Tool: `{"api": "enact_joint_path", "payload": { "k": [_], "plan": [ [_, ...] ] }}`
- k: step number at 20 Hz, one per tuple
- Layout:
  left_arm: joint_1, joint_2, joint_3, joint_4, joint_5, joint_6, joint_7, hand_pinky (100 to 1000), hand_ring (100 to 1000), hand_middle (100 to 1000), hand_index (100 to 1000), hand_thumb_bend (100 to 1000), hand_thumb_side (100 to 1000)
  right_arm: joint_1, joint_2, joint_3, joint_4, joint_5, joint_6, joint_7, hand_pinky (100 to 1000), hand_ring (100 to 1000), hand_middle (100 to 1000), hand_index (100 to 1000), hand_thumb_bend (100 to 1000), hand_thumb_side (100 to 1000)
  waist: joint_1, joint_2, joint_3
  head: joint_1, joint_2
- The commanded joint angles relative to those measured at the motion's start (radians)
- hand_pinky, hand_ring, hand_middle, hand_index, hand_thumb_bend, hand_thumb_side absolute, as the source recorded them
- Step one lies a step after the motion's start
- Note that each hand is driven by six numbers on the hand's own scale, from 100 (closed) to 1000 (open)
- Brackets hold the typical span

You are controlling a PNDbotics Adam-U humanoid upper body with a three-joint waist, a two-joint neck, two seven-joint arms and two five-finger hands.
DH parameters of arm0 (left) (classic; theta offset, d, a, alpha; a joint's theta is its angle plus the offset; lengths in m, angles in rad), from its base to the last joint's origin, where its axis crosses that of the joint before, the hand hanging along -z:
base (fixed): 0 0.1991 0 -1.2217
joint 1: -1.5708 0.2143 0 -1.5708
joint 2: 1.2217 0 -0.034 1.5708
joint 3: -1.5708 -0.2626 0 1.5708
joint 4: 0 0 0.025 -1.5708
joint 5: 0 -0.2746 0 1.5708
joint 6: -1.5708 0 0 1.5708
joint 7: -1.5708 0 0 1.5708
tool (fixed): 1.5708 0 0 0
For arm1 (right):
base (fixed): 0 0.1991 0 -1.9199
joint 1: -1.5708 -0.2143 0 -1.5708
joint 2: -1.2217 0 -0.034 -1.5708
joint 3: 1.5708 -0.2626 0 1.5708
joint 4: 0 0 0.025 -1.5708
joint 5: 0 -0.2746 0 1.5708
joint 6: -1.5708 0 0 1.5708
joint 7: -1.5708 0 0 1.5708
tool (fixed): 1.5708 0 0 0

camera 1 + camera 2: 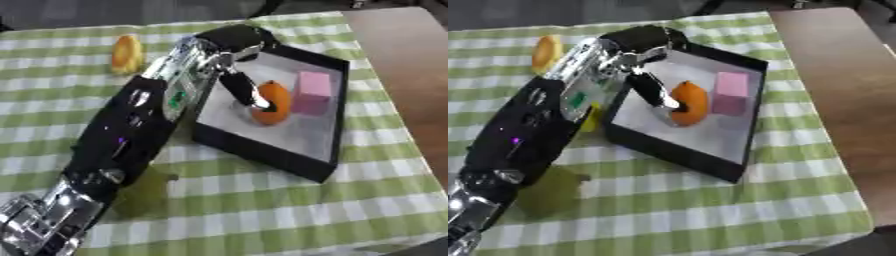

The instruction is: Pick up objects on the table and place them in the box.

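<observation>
Left hand [249, 90], fingers open near round orange fruit [276, 104] in black box [262, 150]; pink cube [313, 91] at 3 o'clock.

You were working at what looked like a staged test table rather than a lived-in room; a green-and-white checked cloth [262, 210] covered the surface, domestic in pattern; beside it on your right ran a bare brown tabletop [411, 75]; the far edge gave onto a dark, blurred floor or background, too indistinct to read; a shallow black box [262, 152] with a pale floor sat on the cloth; whether home or lab, you could not tell for certain.
</observation>
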Motion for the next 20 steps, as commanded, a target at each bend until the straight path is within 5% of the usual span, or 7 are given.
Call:
{"api": "enact_joint_path", "payload": {
  "k": [1,8,13,17,20],
  "plan": [
    [-0.027,0.069,0.017,-0.044,0.070,0.044,-0.009,841,863,817,877,306,402,-0.001,-0.066,-0.030,-0.002,-0.004,-0.005,-0.016,877,889,768,839,100,513,-0.007,-0.049,0.010,-0.016,0.005],
    [-0.038,0.280,0.083,-0.072,0.224,0.141,-0.030,843,867,820,876,273,396,0.010,-0.117,-0.075,0.021,-0.053,-0.025,-0.065,877,889,770,841,100,504,-0.001,-0.066,0.050,-0.058,0.005],
    [-0.020,0.410,0.102,-0.071,0.267,0.156,-0.053,838,864,815,877,281,427,0.019,-0.140,-0.090,0.033,-0.075,-0.038,-0.084,876,889,771,840,100,492,0.001,-0.071,0.068,-0.072,0.005],
    [0.026,0.552,0.047,-0.160,0.408,0.169,-0.088,825,852,798,871,319,452,0.042,-0.160,-0.098,0.039,-0.070,-0.042,-0.095,875,889,772,840,100,494,0.011,-0.077,0.093,-0.091,0.005],
    [0.093,0.662,-0.014,-0.311,0.523,0.238,-0.065,825,850,797,869,338,507,0.053,-0.170,-0.101,0.042,-0.066,-0.043,-0.099,874,889,771,840,100,490,0.019,-0.080,0.110,-0.102,0.005]
  ]
}}
